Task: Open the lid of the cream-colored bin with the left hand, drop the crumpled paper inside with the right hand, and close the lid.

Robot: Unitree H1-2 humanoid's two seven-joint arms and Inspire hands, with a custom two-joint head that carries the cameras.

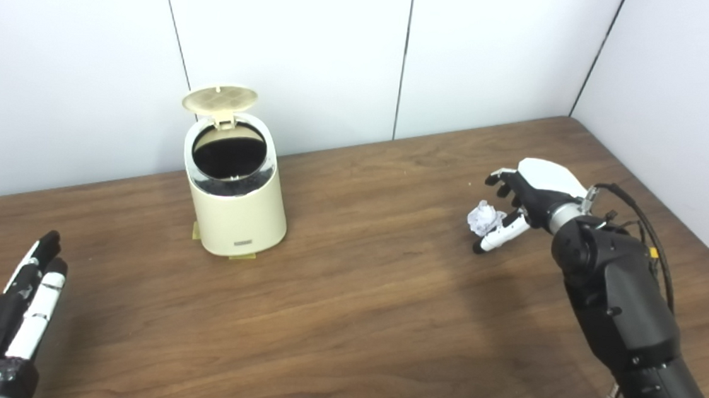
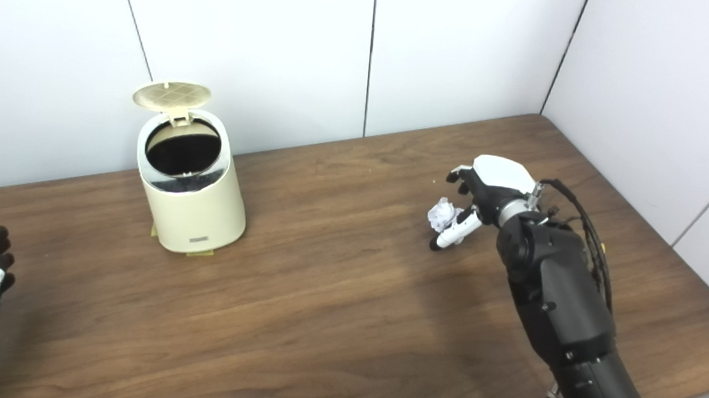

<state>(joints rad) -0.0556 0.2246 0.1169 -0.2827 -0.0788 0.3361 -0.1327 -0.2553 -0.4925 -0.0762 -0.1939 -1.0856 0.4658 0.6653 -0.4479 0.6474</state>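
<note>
Bright even light, soft shadows, perhaps slightly blurred

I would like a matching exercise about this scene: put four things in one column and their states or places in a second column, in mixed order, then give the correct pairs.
Column 1
1. lid
2. crumpled paper
3. left hand
4. bin

Column 2
A. flat and open, holding nothing, low at the near left
B. standing on the table near the back wall, mouth uncovered
C. raised up behind the opening
D. between the fingers of the right hand, far from the bin

Pairs: 1-C, 2-D, 3-A, 4-B
</note>
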